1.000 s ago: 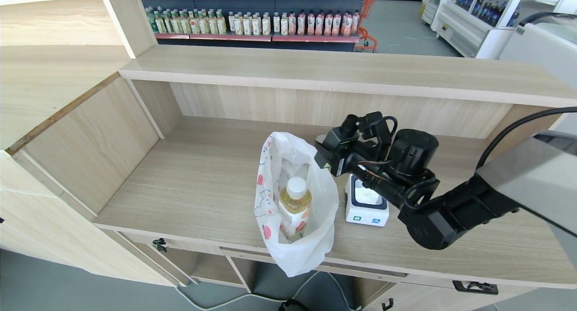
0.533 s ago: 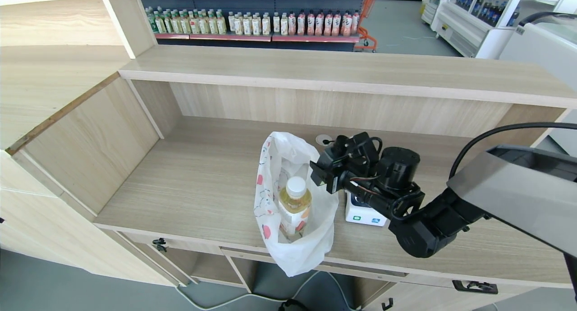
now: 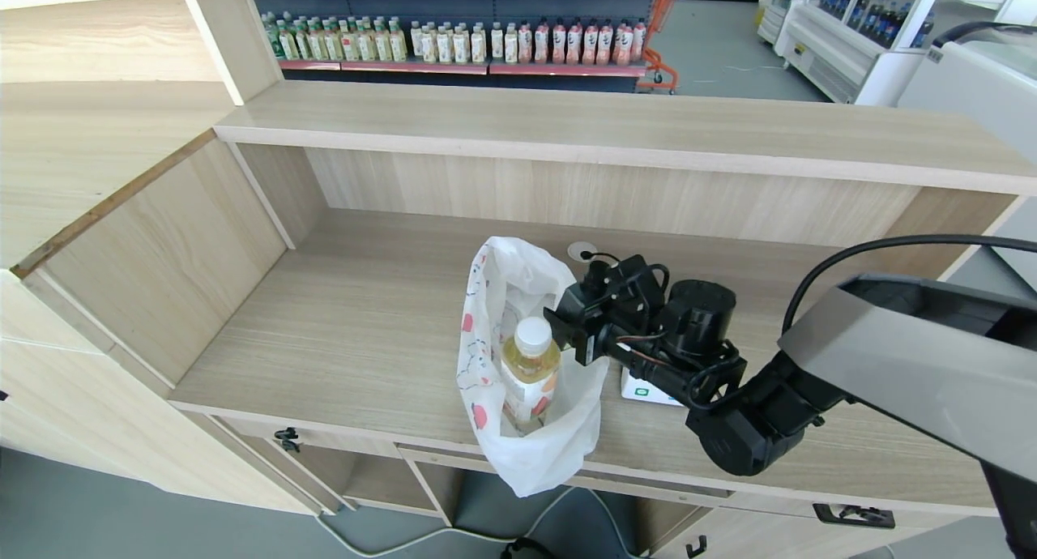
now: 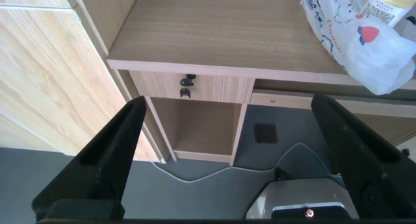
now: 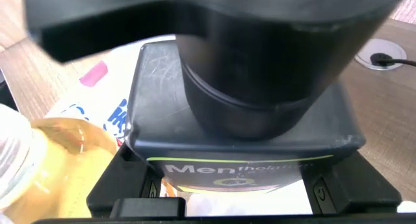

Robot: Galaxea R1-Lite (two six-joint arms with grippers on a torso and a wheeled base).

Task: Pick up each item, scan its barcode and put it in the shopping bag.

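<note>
Holding a dark bottle (image 5: pixel 240 136) at the rim of the shopping bag (image 3: pixel 480 340)

A long wooden counter (image 3: pixel 364 324) takes up most of the head view, with a raised upper ledge (image 3: pixel 567 130) running along its far side. Beyond the ledge, a shop shelf (image 3: pixel 454 42) holds a row of drink bottles.

The right arm comes in from the robot's right, low over the counter. The right gripper (image 3: pixel 575 332) is at the right rim of the shopping bag, pinching the dark bottle, and a finger can be seen on each side of the bottle's body. This bottle has square shoulders and a round black cap. It hangs at the bag's open mouth, and the pictures do not show whether it touches the plastic.

The bag is white with small printed figures. It stands open near the counter's front edge, and its lower part bulges over that edge. Inside it a tea bottle (image 3: pixel 531 366) stands upright, with yellow liquid and a white cap. It is just beside the held dark bottle.

A white scanner (image 3: pixel 644 391) sits on the counter right of the bag and is mostly covered by the arm. A round cable port (image 3: pixel 582 251) is set into the counter behind it.

The left gripper (image 4: pixel 227 159) hangs above and in front of the counter with its fingers spread wide and nothing between them. It is before an open cabinet bay (image 4: pixel 201 126), and a key (image 4: pixel 186 86) sits in the panel above the bay.
</note>
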